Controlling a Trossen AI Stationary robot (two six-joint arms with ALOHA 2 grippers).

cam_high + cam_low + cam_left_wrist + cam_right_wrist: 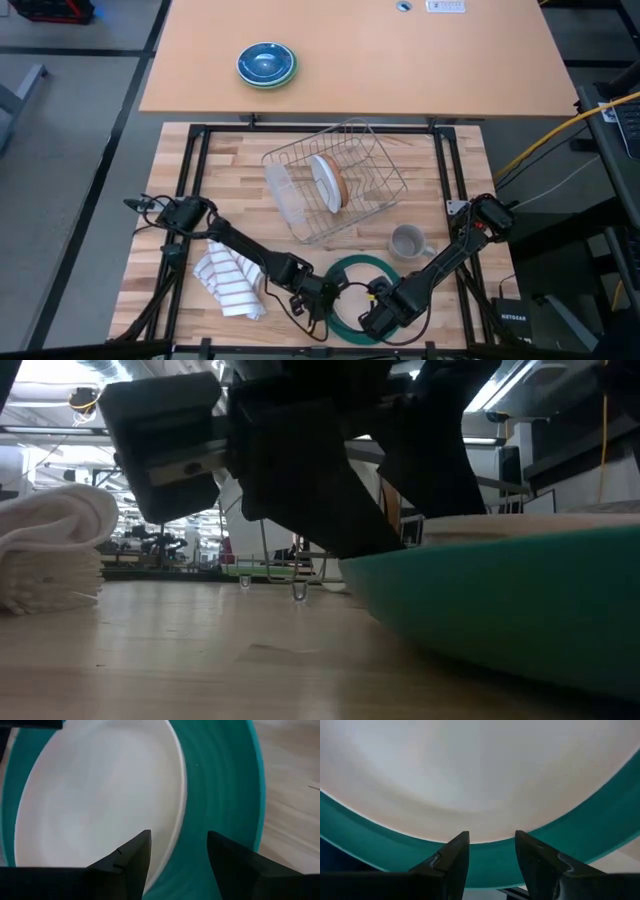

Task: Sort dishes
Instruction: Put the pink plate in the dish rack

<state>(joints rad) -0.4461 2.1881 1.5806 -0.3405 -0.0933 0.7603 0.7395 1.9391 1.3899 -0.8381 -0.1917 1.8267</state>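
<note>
A dark green plate (352, 268) lies flat near the table's front edge, with a small white plate (100, 800) lying flat in it. My left gripper (177, 857) is open at the plates' left side; one finger stands over the white plate, the other over the green one. My right gripper (490, 842) is open over the green plate's rim (485, 862) at its near right side. A tan-edged plate (330, 182) stands on edge in the wire rack (375, 150). My left gripper comes slanting down with the white plate's rim (177, 827) between its open fingers; I cannot tell whether a finger touches it. My right gripper points steeply down over the green rim, and I cannot tell whether it touches it.
A grey mug (408, 242) stands just beyond the green plate on the right. A striped towel (232, 282) lies bunched to its left. Blue bowls (266, 64) sit stacked on the far table behind the rack.
</note>
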